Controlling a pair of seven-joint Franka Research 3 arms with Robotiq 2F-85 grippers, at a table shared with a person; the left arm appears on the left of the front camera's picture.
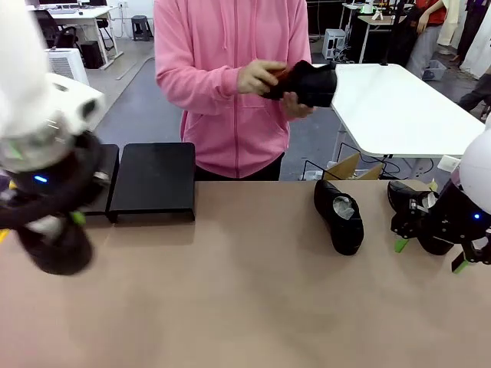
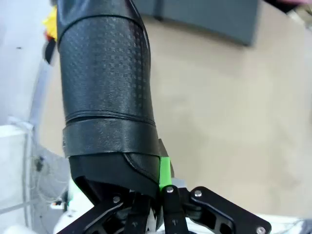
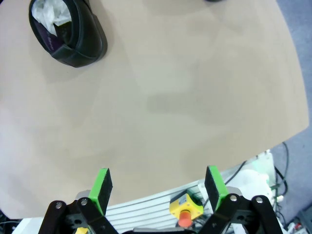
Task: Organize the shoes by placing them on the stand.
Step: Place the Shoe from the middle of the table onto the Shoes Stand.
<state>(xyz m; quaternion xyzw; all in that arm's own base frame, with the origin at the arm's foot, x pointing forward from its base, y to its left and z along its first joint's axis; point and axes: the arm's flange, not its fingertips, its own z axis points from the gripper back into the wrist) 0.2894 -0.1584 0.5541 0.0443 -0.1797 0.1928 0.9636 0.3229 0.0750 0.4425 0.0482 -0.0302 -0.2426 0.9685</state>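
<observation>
My left gripper (image 1: 73,221) hangs over the table's left side, shut on a black shoe (image 1: 52,247). The left wrist view shows that shoe's textured upper (image 2: 105,83) clamped against a green pad (image 2: 165,170). Behind it stands the low black stand (image 1: 153,180), its left unit partly hidden by my arm. A second shoe (image 1: 338,215) with white paper stuffing lies right of centre, and a third (image 1: 405,198) sits behind my open right gripper (image 1: 430,255). The right wrist view has one shoe (image 3: 66,31) far ahead of the open right gripper (image 3: 158,184). The person holds another shoe (image 1: 307,83) in both hands.
The person in a pink hoodie (image 1: 230,84) stands at the far edge behind the stand. A white table (image 1: 399,107) is behind on the right. Below my table's near edge sits a yellow box with a red button (image 3: 185,209). Bare tabletop (image 1: 245,299) spreads across the middle.
</observation>
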